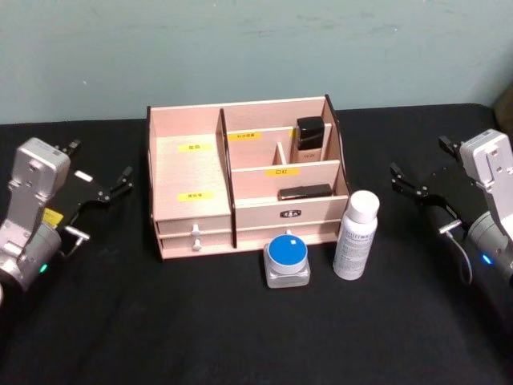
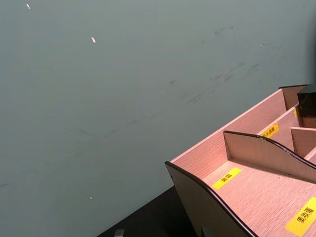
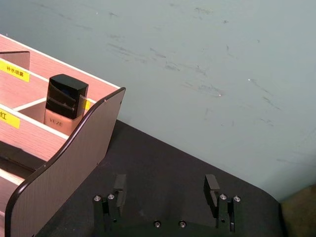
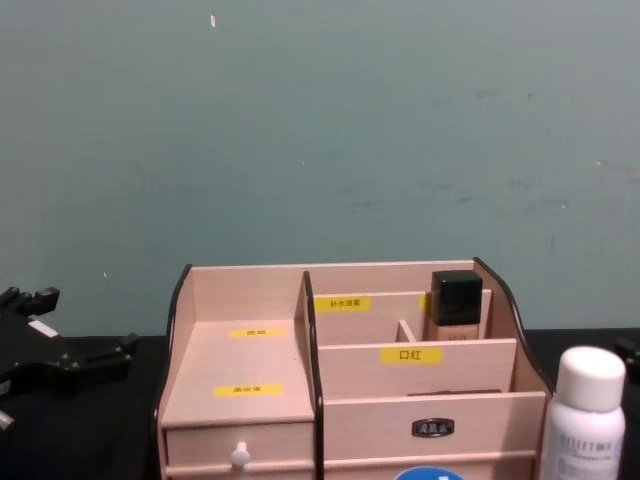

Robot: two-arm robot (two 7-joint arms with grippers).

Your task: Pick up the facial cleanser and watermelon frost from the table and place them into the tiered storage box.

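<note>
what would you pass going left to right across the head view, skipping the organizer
left gripper → watermelon frost → facial cleanser → right gripper

A plain grey-green painted wall (image 1: 256,48) is seen across the whole back of the scene. It is evenly and dimly lit, and marked by faint dark scuffs and a few small white flecks. Below it, a table covered in matte black cloth (image 1: 160,337) is spread to both sides. Past one rounded table corner, a dull brownish patch (image 3: 302,212) is glimpsed; what it is cannot be told.
</note>
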